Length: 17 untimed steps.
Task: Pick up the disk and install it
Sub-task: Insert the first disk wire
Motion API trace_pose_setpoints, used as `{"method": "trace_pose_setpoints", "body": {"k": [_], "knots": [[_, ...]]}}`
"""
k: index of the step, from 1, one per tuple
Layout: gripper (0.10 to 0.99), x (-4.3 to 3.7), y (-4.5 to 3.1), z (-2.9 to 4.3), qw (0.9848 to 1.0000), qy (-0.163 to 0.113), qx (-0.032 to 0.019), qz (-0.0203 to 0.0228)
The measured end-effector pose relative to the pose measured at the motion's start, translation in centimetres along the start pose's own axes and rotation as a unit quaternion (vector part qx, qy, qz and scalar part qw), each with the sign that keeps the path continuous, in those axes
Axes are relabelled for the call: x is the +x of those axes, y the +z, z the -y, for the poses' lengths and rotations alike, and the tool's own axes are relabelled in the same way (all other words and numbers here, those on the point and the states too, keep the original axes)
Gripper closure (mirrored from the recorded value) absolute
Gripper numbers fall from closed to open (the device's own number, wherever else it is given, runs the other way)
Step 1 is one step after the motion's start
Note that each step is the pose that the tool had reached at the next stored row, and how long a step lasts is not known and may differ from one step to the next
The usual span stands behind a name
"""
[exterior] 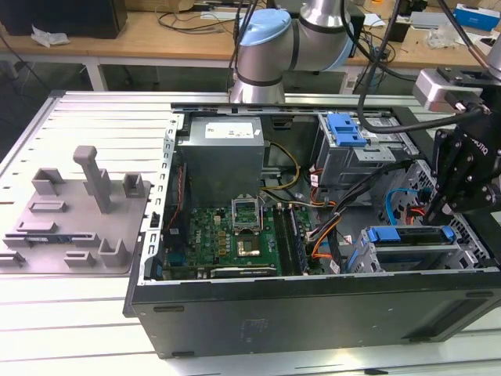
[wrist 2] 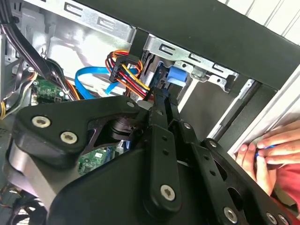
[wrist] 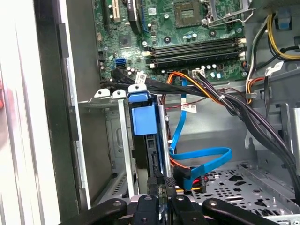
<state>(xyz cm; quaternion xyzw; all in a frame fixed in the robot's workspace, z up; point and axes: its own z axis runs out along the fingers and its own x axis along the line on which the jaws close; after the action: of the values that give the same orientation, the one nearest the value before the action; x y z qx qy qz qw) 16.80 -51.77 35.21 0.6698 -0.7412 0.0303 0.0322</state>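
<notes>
The open computer case (exterior: 313, 313) is lying on the slatted table (exterior: 78, 329), toward the table's front edge. The disk (exterior: 411, 251) is sitting on edge in the drive bay at the case's front corner, on the exterior view's right, with its blue carrier frame showing along the exposed side. In the first wrist view, the disk (wrist: 143, 119) is standing between the bay's metal rails, and in the second wrist view its blue frame (wrist 2: 177, 75) is showing just past the fingertips.

The claw (exterior: 430, 210) is at the disk's exposed edge. In both wrist views, the claw (wrist: 161, 180) (wrist 2: 161, 93) is appearing closed, fingertips drawn nearly together; whether they are touching the frame cannot be told.

Judged from this, the pick-up is looking done and the disk is already occupying its bay. Whether it is fully seated and latched is not showing. A blue data cable (wrist: 201, 159) is looping loose beside the bay. A person's hand (wrist 2: 265, 157) is resting outside the case wall.
</notes>
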Motion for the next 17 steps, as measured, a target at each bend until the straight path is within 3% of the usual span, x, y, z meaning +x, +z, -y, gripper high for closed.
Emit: {"method": "trace_pose_setpoints", "body": {"k": [5, 12, 17], "knots": [[0.918, -0.04, 0.0, -0.02, 0.9992, -0.039, 0.0035, 0.0002], [0.918, -0.04, -0.01, -0.22, 0.9992, -0.041, 0.0038, 0.0001], [0.918, -0.59, -0.06, -0.27, 0.9992, -0.041, 0.004, -0.0022]]}}
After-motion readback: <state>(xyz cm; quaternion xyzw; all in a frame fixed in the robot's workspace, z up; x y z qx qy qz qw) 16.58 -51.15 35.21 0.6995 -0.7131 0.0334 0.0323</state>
